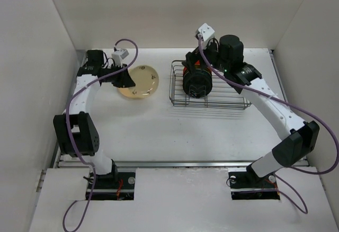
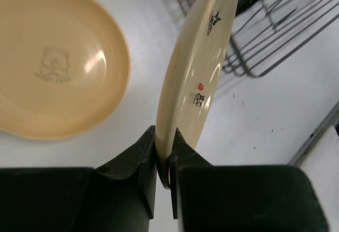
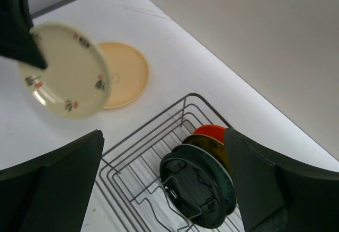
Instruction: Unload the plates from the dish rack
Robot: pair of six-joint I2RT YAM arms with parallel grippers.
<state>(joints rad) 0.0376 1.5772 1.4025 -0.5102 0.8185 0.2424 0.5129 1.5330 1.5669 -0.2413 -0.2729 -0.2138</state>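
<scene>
So left gripper (image 2: 165, 155) pinches the round cream plate (image 2: 198, 73) far left; right gripper (image 3: 164, 142) gapes open above the dark wire dish rack (image 1: 233, 104).

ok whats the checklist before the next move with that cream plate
1. Left gripper shut on the round cream plate at its rim: ok
2. Cream plate clear of the dark wire dish rack: ok
3. Large peach plate lying flat, nothing on it: ok
4. Right gripper open above the rack: ok
5. Dark teal patterned plate upright in the rack: ok
6. Firmness of the rim grip: cannot tell
</scene>
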